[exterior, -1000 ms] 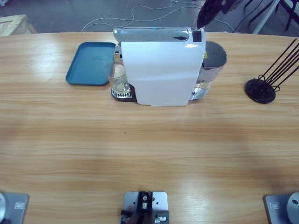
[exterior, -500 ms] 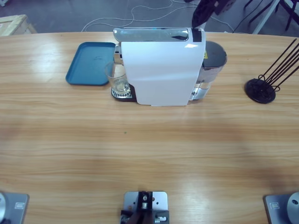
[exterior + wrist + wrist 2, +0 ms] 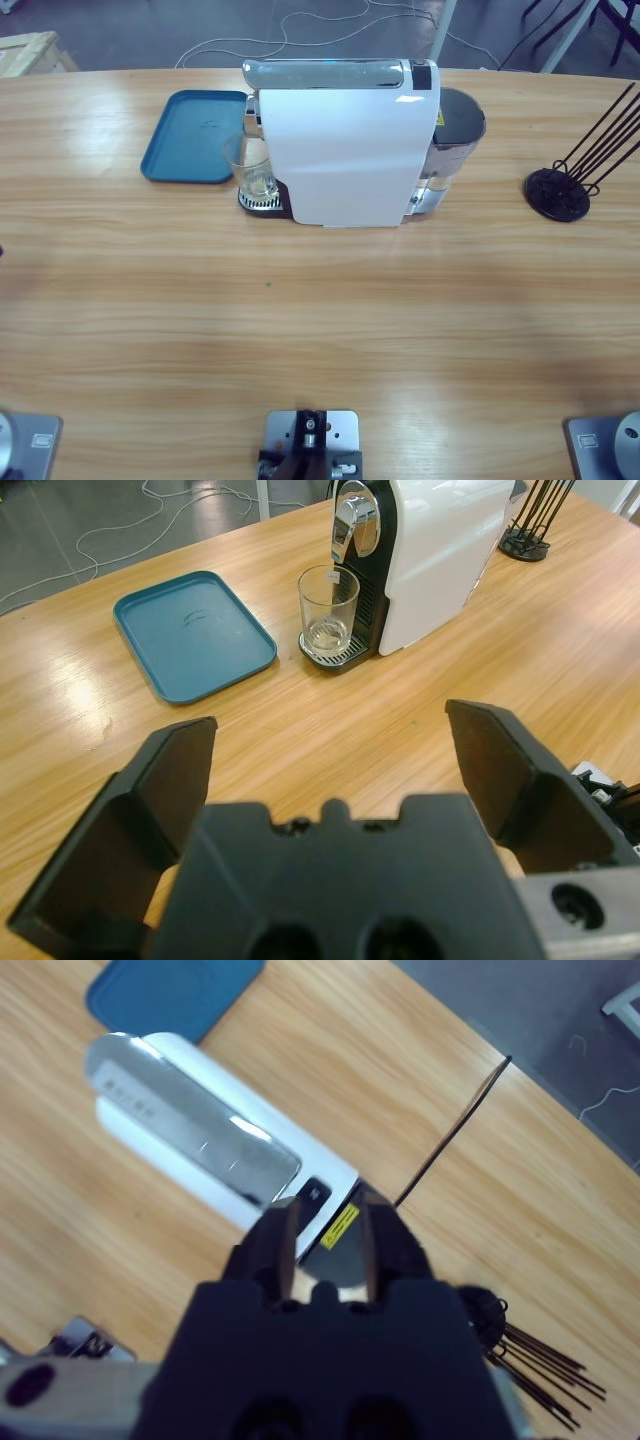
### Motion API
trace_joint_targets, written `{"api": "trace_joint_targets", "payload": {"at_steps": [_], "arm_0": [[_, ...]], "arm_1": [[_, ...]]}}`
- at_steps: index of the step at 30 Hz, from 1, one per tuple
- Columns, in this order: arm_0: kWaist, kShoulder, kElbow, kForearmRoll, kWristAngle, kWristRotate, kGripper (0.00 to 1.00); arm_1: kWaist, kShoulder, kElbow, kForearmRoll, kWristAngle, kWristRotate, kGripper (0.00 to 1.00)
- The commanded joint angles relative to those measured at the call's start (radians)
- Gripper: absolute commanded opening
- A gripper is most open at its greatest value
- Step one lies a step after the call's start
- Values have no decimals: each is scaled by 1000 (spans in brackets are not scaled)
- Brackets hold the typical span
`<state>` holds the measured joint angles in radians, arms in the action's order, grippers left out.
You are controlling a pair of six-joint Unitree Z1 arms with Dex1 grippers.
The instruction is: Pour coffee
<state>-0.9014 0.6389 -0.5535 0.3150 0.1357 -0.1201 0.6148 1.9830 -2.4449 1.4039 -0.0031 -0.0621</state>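
The clear glass tumbler (image 3: 257,170) stands on the drip tray under the spout of the white coffee machine (image 3: 345,145), upper centre of the worktop (image 3: 320,320), beside the blue tray (image 3: 192,136). Coffee seems barely there (a pale film at the bottom). Left claw (image 3: 330,770) gapes wide; right claw (image 3: 325,1235) is narrow, holding nothing, above the machine.

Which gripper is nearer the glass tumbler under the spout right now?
Hard to call; probably the left. The left gripper, jaws wide open, faces the glass tumbler across bare table. The right gripper hangs above the coffee machine's rear end, away from the tumbler.
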Motion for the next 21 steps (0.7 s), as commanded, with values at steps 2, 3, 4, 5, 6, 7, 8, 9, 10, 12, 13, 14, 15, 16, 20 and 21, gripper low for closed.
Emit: {"api": "trace_joint_targets", "payload": {"at_steps": [2, 3, 4, 5, 6, 7, 8, 9, 10, 12, 13, 14, 15, 16, 20, 21], "arm_0": [[-2, 32, 37, -10, -8, 12, 982], [-2, 34, 37, -10, -8, 13, 982], [-2, 34, 37, -10, -8, 14, 982], [-2, 34, 37, -10, -8, 15, 982], [-2, 34, 37, -10, -9, 16, 982], [-2, 34, 37, -10, -10, 16, 982], [-2, 34, 37, -10, -10, 16, 982], [-2, 34, 37, -10, -10, 16, 982], [-2, 34, 37, -10, -10, 16, 982], [-2, 36, 37, -10, -10, 16, 982], [-2, 36, 37, -10, -10, 16, 982], [-2, 36, 37, -10, -10, 16, 982], [-2, 36, 36, -10, -10, 16, 982], [-2, 36, 36, -10, -10, 16, 982], [-2, 39, 35, -10, -10, 16, 982], [-2, 39, 35, -10, -10, 16, 982]], "arm_1": [[-7, -18, 107, 26, 26, 19, 1000], [-7, -15, 113, 26, 28, 20, 1000], [-7, -13, 119, 25, 28, 21, 1000], [-7, -13, 122, 25, 28, 21, 1000], [-7, -14, 125, 24, 29, 21, 1000], [-7, -16, 126, 25, 29, 22, 1000], [-7, -18, 129, 25, 29, 22, 1000], [-7, -18, 130, 26, 29, 22, 1000], [-7, -18, 130, 25, 29, 22, 1000], [-7, -18, 130, 24, 28, 22, 1000], [-7, -18, 129, 25, 28, 23, 1000], [-7, -18, 129, 25, 28, 24, 1000], [-7, -19, 129, 25, 28, 24, 1000], [-7, -20, 130, 25, 28, 24, 1000], [-7, -22, 136, 25, 28, 24, 1000], [-7, -22, 138, 24, 28, 24, 1000]]}}
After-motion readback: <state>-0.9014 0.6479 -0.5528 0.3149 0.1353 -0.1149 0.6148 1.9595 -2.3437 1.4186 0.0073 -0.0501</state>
